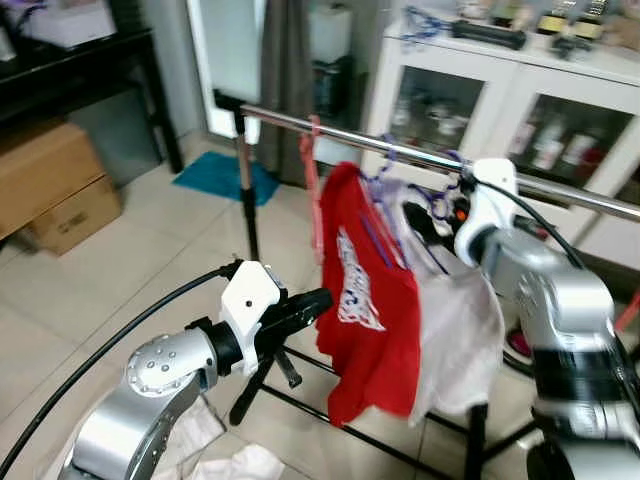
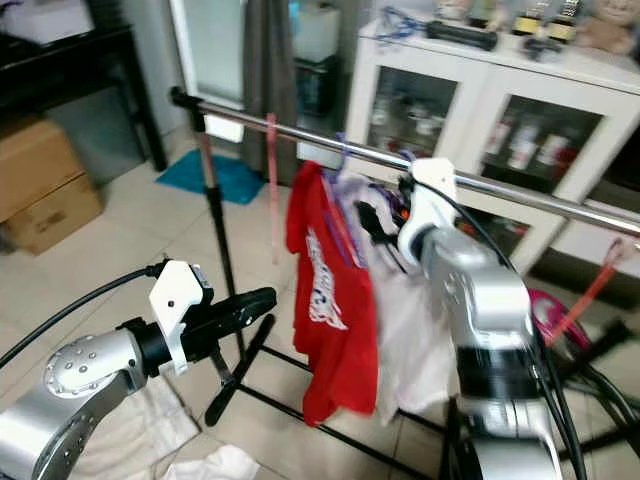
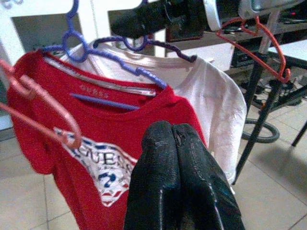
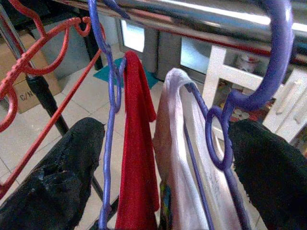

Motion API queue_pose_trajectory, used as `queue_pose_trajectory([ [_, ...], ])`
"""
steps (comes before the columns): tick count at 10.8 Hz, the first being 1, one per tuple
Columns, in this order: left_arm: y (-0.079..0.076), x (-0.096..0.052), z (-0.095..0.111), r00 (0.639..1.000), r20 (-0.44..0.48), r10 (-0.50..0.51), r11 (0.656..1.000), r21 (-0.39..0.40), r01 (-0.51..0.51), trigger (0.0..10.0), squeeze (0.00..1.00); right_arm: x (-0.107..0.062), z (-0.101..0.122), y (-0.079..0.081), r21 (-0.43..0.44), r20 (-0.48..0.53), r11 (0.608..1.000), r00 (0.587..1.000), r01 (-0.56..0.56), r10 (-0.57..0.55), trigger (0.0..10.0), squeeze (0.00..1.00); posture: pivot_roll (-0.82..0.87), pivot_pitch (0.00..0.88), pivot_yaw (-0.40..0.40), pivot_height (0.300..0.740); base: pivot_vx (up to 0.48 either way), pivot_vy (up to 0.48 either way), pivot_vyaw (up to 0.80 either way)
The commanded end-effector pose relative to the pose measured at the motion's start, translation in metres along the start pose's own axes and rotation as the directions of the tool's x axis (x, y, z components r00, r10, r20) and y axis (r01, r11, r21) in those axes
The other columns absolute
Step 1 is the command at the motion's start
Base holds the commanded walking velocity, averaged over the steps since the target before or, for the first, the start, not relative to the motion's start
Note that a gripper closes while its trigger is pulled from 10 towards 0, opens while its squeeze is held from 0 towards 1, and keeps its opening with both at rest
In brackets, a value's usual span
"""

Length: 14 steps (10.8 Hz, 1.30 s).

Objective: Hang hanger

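Note:
A metal clothes rail [image 1: 400, 150] carries a red T-shirt [image 1: 365, 300] and a white T-shirt [image 1: 460, 330], each on a purple hanger. My right gripper [image 1: 425, 222] is up at the rail beside the white shirt. It is open [image 4: 168, 129], and the white shirt's purple hanger [image 4: 218, 139] hangs between its fingers, hook [image 4: 283, 57] over the rail. My left gripper [image 1: 305, 305] is shut with nothing in it, held low in front of the red shirt [image 3: 96, 143].
An empty pink hanger [image 1: 312, 190] hangs left of the red shirt, a red one [image 2: 590, 290] at the rail's right end. A white glass-door cabinet [image 1: 540, 110] stands behind. Cardboard boxes [image 1: 50, 190] sit at left, white cloth [image 1: 230, 465] on the floor by the rack's black base.

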<state>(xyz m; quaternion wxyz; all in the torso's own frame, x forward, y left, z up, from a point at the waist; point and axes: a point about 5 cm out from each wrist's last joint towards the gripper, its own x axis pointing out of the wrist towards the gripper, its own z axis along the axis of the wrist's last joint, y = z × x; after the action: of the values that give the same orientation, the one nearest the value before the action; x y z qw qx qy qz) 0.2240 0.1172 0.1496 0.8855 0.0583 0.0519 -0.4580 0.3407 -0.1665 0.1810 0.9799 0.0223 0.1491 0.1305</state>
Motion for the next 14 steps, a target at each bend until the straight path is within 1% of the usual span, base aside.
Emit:
queue_pose_trajectory([
  [1, -0.001, -0.001, 0.003, 1.000, 0.003, -0.009, 1.000, 0.007, 0.009, 10.0, 0.00, 0.003, 0.004, -0.004, -0.005, 0.007, 1.000, 1.000, 0.000, 0.000, 10.0, 0.00, 0.07, 0.000, -0.060, 0.740, 0.000, 0.000, 0.00],
  [2, -0.002, -0.001, 0.003, 1.000, 0.001, -0.002, 1.000, 0.005, 0.002, 10.0, 0.00, 0.007, 0.005, -0.008, -0.029, -0.005, 1.000, 1.000, 0.011, -0.011, 10.0, 0.00, 0.08, 0.000, -0.066, 0.740, 0.000, 0.000, 0.00],
  [3, -0.002, -0.002, 0.002, 1.000, 0.001, 0.004, 1.000, 0.002, -0.004, 10.0, 0.00, 0.011, 0.006, -0.014, -0.041, -0.021, 0.999, 0.999, 0.028, -0.029, 3.0, 0.00, 0.08, 0.000, -0.072, 0.740, 0.000, 0.000, 0.00],
  [4, -0.002, -0.002, 0.002, 1.000, 0.001, 0.005, 1.000, 0.001, -0.005, 10.0, 0.00, 0.014, 0.005, -0.019, -0.035, -0.039, 0.999, 0.999, 0.037, -0.038, 1.0, 0.00, 0.08, 0.000, -0.072, 0.740, 0.000, 0.000, 0.00],
  [5, -0.002, -0.001, 0.002, 1.000, 0.000, 0.006, 1.000, 0.002, -0.006, 10.0, 0.00, 0.015, 0.003, -0.024, -0.030, -0.060, 0.998, 0.997, 0.056, -0.058, 0.0, 0.00, 0.08, 0.000, -0.072, 0.740, 0.000, 0.000, 0.00],
  [7, -0.002, -0.001, 0.003, 1.000, -0.002, 0.003, 1.000, 0.005, -0.003, 10.0, 0.00, 0.015, 0.004, -0.029, -0.019, -0.066, 0.997, 0.995, 0.071, -0.072, 0.0, 0.00, 0.08, 0.000, -0.064, 0.740, 0.000, 0.000, 0.00],
  [8, -0.001, -0.001, 0.003, 1.000, -0.002, 0.002, 1.000, 0.006, -0.002, 10.0, 0.00, 0.013, 0.005, -0.030, 0.009, -0.065, 0.998, 0.996, 0.065, -0.064, 0.0, 0.00, 0.08, 0.000, -0.061, 0.740, 0.000, 0.000, 0.00],
  [9, -0.001, -0.001, 0.003, 1.000, -0.004, -0.001, 1.000, 0.006, 0.001, 10.0, 0.00, 0.008, 0.008, -0.032, 0.037, -0.053, 0.998, 0.997, 0.057, -0.055, 0.0, 0.00, 0.08, 0.000, -0.058, 0.740, 0.000, 0.000, 0.00],
  [10, -0.001, -0.001, 0.003, 1.000, -0.005, -0.003, 1.000, 0.006, 0.003, 10.0, 0.00, 0.004, 0.008, -0.035, 0.036, -0.055, 0.997, 0.997, 0.061, -0.059, 0.0, 0.00, 0.07, 0.000, -0.054, 0.740, 0.000, 0.000, 0.00],
  [12, -0.001, 0.000, 0.003, 1.000, -0.006, -0.011, 1.000, 0.006, 0.011, 10.0, 0.00, 0.001, -0.001, -0.038, 0.027, -0.093, 0.997, 0.994, 0.068, -0.065, 0.0, 0.00, 0.07, 0.000, -0.051, 0.740, 0.000, 0.000, 0.00],
  [14, -0.001, 0.001, 0.004, 1.000, -0.007, -0.015, 1.000, 0.007, 0.015, 10.0, 0.00, 0.004, -0.009, -0.037, 0.021, -0.135, 0.997, 0.988, 0.076, -0.072, 0.0, 0.00, 0.07, 0.000, -0.050, 0.740, 0.000, 0.000, 0.00],
])
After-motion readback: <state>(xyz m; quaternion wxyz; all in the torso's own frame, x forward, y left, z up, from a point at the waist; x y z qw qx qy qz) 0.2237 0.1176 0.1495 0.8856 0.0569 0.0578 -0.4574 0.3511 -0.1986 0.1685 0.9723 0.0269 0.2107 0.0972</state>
